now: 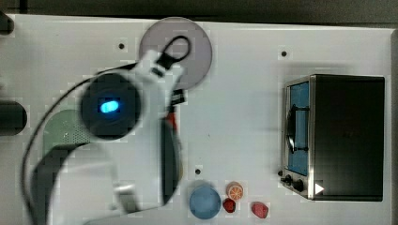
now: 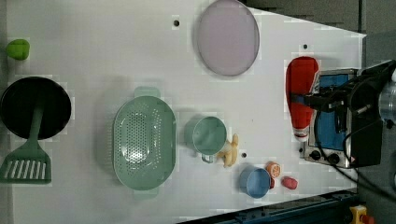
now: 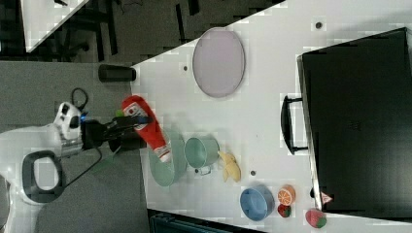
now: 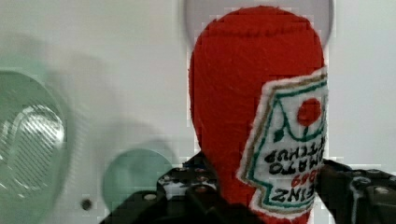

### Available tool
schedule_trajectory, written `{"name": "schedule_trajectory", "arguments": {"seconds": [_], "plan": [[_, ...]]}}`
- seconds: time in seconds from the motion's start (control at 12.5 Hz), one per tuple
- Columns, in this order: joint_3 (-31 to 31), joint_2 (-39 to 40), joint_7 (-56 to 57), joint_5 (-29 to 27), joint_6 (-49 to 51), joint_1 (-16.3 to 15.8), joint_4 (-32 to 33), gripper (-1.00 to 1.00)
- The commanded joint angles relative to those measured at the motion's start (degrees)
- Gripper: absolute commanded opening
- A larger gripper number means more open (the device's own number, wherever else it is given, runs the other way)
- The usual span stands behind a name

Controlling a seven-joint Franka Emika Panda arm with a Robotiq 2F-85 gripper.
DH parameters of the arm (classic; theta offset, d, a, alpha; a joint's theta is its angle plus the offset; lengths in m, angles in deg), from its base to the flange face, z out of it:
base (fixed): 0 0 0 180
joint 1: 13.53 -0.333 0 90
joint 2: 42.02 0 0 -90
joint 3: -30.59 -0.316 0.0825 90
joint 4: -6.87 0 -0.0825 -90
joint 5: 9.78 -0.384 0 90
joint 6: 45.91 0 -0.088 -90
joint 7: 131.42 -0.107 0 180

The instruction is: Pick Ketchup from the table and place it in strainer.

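Gripper (image 3: 130, 127) pinching the ketchup (image 3: 145, 127) mid-body, lifted off the table. Soft plush could slip or swing. Early release misses the strainer (image 2: 144, 142).

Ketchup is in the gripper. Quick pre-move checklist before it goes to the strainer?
1. Grip: gripper closed on the ketchup around its body. Ok.
2. Lifted: bottle hangs off the table, cap end down in the right view. Ok.
3. Strainer holds nothing. Ok.
4. Over the strainer: not ok, not yet there.
5. Neighbour: cup stands beside the strainer, apart from it. Ok, but keep the drop off it.
6. Placed: not ok, not yet done.
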Motion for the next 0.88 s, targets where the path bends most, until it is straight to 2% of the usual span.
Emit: {"name": "schedule_trajectory", "arguments": {"seconds": [0.08, 0.32, 0.56, 0.88], "plan": [[-7.8, 4.4, -20.0, -0.1, 1.1, -3.5, 1.6, 0.21], [-14.9, 8.5, -33.9, -0.2, -2.3, -4.4, 1.1, 0.21], [-20.2, 14.9, -44.8, 0.1, -10.5, -5.2, 1.1, 0.21], [-21.5, 23.9, -50.1, 3.2, -18.6, -7.6, 1.1, 0.21]]}}
